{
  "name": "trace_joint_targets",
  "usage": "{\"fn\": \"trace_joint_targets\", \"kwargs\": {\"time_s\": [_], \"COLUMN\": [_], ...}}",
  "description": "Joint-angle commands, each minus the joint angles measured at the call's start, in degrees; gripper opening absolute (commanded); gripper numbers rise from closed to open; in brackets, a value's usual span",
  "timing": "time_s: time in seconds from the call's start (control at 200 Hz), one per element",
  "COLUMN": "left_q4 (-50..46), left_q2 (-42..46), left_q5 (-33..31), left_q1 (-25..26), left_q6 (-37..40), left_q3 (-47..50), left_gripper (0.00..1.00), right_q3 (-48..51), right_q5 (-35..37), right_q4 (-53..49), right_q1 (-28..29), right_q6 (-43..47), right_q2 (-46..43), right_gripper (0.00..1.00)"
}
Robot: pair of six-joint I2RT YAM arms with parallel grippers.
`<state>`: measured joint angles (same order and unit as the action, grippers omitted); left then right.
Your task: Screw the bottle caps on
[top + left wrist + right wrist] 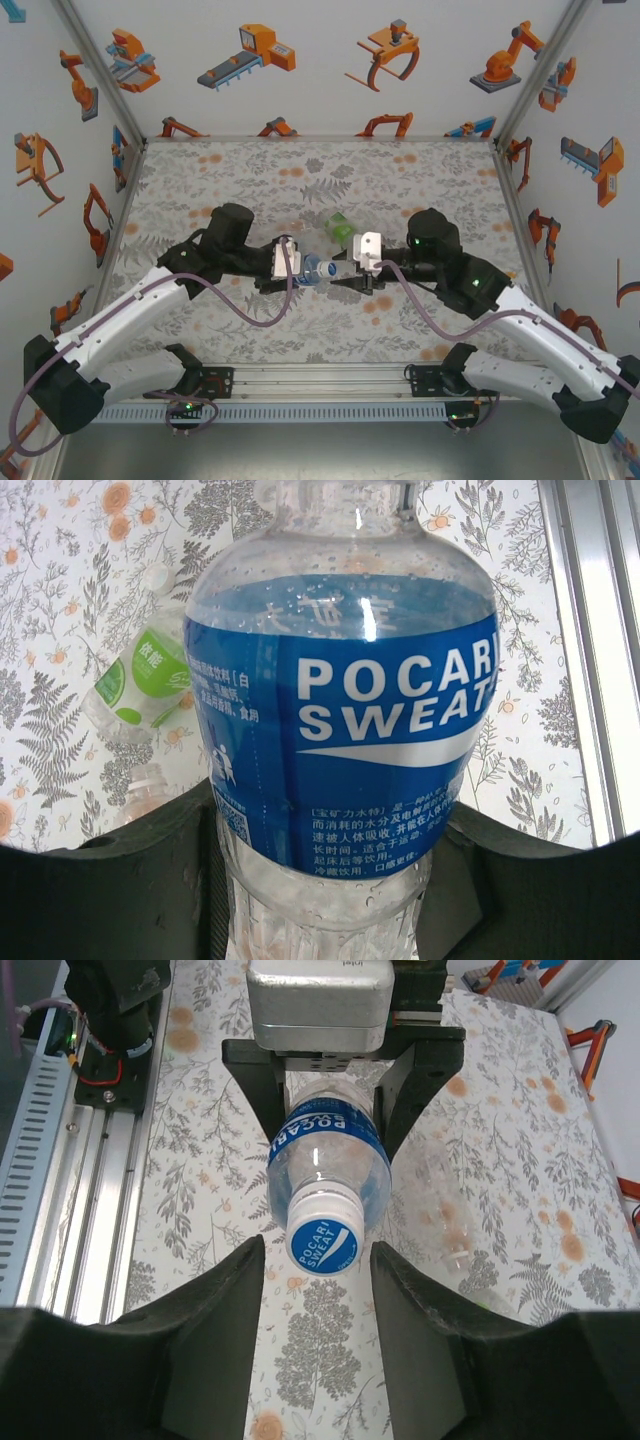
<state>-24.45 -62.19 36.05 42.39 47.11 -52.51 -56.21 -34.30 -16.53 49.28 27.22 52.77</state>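
Right fingers stand apart astride the cap of the blue-label bottle that left fingers clamp.

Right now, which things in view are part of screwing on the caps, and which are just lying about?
Job: blue-label bottle held by left gripper, its cap, right gripper, green-label bottle, plain bottle.
Lying about: floral table cover, metal rail.

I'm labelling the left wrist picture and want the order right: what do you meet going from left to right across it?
From the left: green-label bottle → blue-label bottle → metal rail.
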Motion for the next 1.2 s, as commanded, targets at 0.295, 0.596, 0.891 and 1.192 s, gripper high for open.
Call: {"fn": "trace_joint_targets", "kwargs": {"time_s": [0.295,0.596,0.891,1.192], "left_q4": [-0.51,0.14,0.45,0.64], "left_q2": [0.96,0.44,-0.31,0.0], "left_q5": [2.1,1.12,1.11,1.48], "left_q1": [0.05,0.01,-0.01,0.0], "left_q6": [1.14,0.55,0.3,0.47], "left_q3": [-0.81,-0.84,-1.1,-0.81], "left_gripper": [0.0,0.0,0.0,0.0], "right_q3": [1.31,4.31,5.64,-0.08], "right_q5": [-2.35,18.23,28.96,22.34], "right_q4": [5.63,13.14,7.74,5.42], "right_q1": [0.07,0.1,0.1,0.12], "right_q6": [-2.68,-61.03,-101.4,-67.88], "right_q2": [1.89,3.19,4.04,1.51], "right_gripper": [0.25,0.0,0.07,0.41]}}
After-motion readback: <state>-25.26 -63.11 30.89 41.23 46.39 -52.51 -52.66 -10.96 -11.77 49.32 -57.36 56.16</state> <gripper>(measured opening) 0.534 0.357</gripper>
